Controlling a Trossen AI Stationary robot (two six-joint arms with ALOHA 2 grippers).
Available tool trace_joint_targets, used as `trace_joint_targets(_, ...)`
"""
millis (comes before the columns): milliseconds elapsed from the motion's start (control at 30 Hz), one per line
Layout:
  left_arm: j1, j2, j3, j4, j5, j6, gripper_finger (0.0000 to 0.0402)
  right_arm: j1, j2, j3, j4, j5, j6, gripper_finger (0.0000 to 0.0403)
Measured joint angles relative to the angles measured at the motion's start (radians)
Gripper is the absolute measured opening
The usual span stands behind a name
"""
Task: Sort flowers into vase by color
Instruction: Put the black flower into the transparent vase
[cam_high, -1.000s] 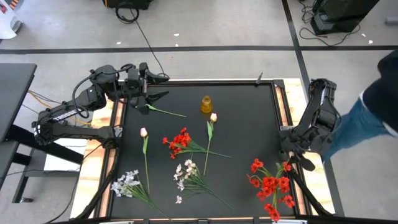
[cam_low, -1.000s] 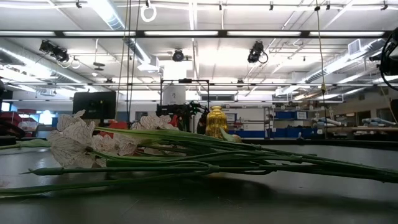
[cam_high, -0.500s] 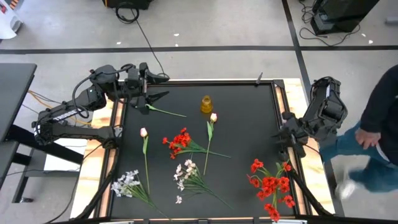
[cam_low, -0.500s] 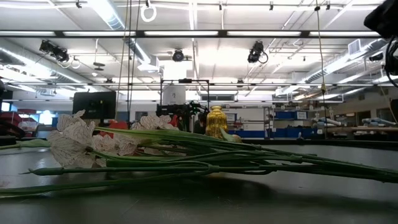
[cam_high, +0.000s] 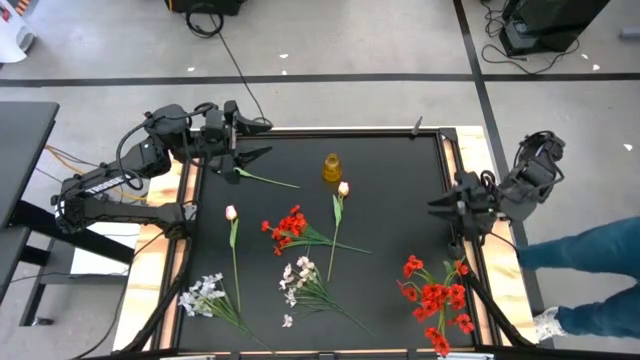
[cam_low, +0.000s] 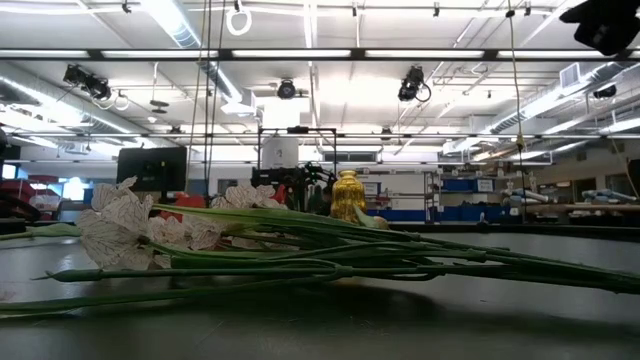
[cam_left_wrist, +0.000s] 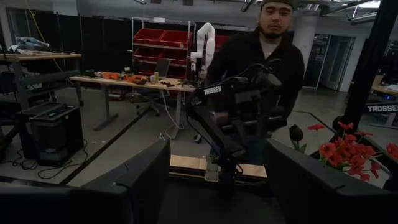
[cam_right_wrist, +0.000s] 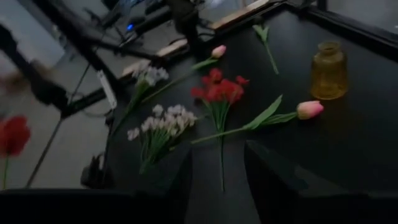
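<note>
I have the black square table top (cam_high: 390, 150) under both arms. My right gripper (cam_high: 437, 207) hangs over the table's right edge, fingers parted with nothing between them, pointing inward across the mat. My left gripper (cam_high: 262, 153) waits at the far left corner, spread wide and holding nothing.

Just ahead of the left gripper's tips lies a lone green stem with a leaf (cam_high: 265, 180).

The large bunch of bright red blossoms (cam_high: 436, 300) lies close beside the right gripper, toward the near right corner. Ahead of that gripper, out toward mid-table, lies the smaller bunch of red blossoms (cam_high: 289, 229), and nearer my side of it the spray of small white blossoms (cam_high: 300, 280). A second white spray (cam_high: 203, 295) lies farther off, well past the first.

The small amber glass vase (cam_high: 332, 167) stands upright ahead of the right gripper and toward the far edge, empty. Just beside it lies one pink tulip bud on a long stem (cam_high: 343, 189); another pink tulip bud (cam_high: 231, 213) lies beyond the red bunch, closer to the left arm.
</note>
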Motion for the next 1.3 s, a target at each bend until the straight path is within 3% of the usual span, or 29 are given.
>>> trace_joint_targets(200, 0.0, 0.0, 0.0, 0.0, 0.0, 0.0, 0.026, -0.095, 0.002, 0.0, 0.119, -0.031, 0.095, 0.0154)
trace_joint_targets(400, 0.0, 0.0, 0.0, 0.0, 0.0, 0.0, 0.026, -0.215, 0.077, 0.0, 0.321, -0.08, 0.038, 0.0154)
trace_joint_targets(700, 0.0, 0.0, 0.0, 0.0, 0.0, 0.0, 0.026, -0.464, 0.334, 0.0, 0.563, -0.419, -0.055, 0.0154)
trace_joint_targets(833, 0.0, 0.0, 0.0, 0.0, 0.0, 0.0, 0.026, -0.538, 0.423, 0.0, 0.719, -0.51, -0.059, 0.0154)
trace_joint_targets(1100, 0.0, 0.0, 0.0, 0.0, 0.0, 0.0, 0.026, -0.655, 0.487, 0.0, 0.839, -0.515, -0.093, 0.0154)
trace_joint_targets(1300, 0.0, 0.0, 0.0, 0.0, 0.0, 0.0, 0.026, -0.73, 0.478, 0.0, 0.889, -0.421, -0.057, 0.0154)
